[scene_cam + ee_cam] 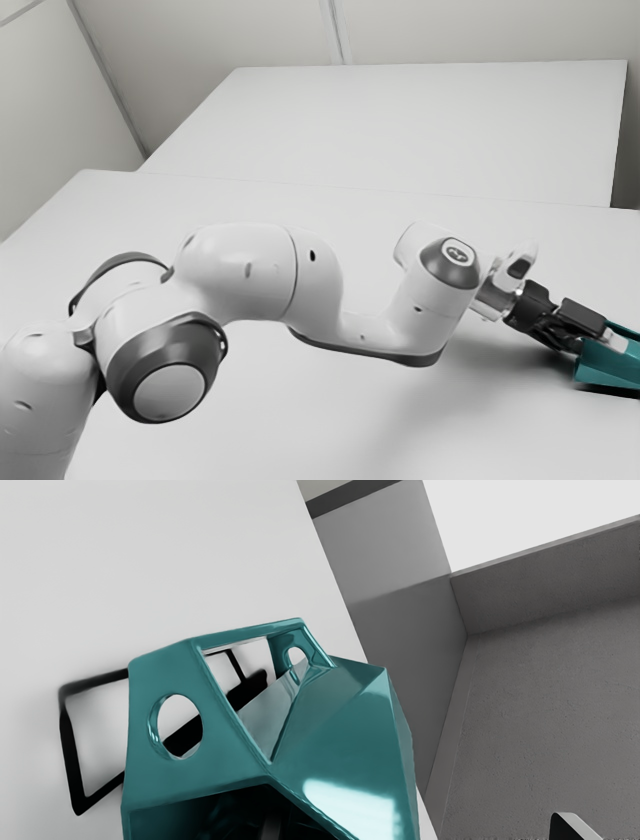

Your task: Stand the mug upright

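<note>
teal mug: one, a faceted, glossy teal mug (pixel 345 730), lying over on its side as far as the views tell, at the exterior view's right edge, its open mouth turned toward the gripper (pixel 421 826). whether its whole weight rests on the table is hard to tell.
mug's handle: one, an angular teal loop (pixel 162 680) pierced by two round holes, casting a dark shadow on the table surface beside it.
gripper: one, black, two-fingered, open around the mug's side wall. one dark fingertip reaches into the mouth; the other, pale-faced fingertip (pixel 570 827) stands outside, well apart from the teal wall. no grip is seen.
arm: one, a white, jointed robot arm with grey caps (pixel 245 270), stretched low from the exterior view's left toward the mug.
tables: two, a smooth white table (pixel 300 400) under the arm, and a second white tabletop (pixel 400 120) behind it.
upright mug, done so far: by judgement, the gripper is placed for a hold, with the wall between its fingers; the mug does not stand upright.
upright mug, left to do: the mouth has yet to face upward and the base to sit on the table. if the fingers are to turn it, they would need to close on the wall, where slanted facets could let it slip.
</note>
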Robot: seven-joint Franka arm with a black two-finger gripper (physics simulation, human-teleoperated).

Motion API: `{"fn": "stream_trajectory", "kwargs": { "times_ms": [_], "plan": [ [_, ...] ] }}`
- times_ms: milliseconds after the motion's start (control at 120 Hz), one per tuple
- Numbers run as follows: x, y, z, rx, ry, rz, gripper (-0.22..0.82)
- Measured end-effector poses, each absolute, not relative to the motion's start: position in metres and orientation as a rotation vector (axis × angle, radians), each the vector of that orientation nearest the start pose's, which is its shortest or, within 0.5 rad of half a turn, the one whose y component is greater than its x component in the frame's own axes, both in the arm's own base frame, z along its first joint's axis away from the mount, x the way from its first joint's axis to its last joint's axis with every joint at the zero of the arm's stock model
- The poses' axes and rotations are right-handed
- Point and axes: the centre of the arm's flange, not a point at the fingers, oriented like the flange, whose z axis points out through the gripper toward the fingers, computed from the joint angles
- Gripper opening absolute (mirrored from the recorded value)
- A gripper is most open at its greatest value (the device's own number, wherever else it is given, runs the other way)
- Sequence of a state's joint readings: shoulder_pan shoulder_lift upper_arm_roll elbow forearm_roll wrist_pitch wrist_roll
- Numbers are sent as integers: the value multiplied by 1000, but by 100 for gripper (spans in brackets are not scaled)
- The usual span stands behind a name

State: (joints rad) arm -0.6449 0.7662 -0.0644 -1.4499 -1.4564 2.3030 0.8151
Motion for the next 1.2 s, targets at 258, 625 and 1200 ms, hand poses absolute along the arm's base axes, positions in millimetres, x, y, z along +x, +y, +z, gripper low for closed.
{"fn": "stream_trajectory", "kwargs": {
  "times_ms": [258, 625, 1200],
  "plan": [
    [556, -500, 255, 1965, -483, 146, 47],
    [560, -497, 254, 1971, -488, 160, 11],
    [563, -492, 307, 1955, -545, 233, -16]
  ]
}}
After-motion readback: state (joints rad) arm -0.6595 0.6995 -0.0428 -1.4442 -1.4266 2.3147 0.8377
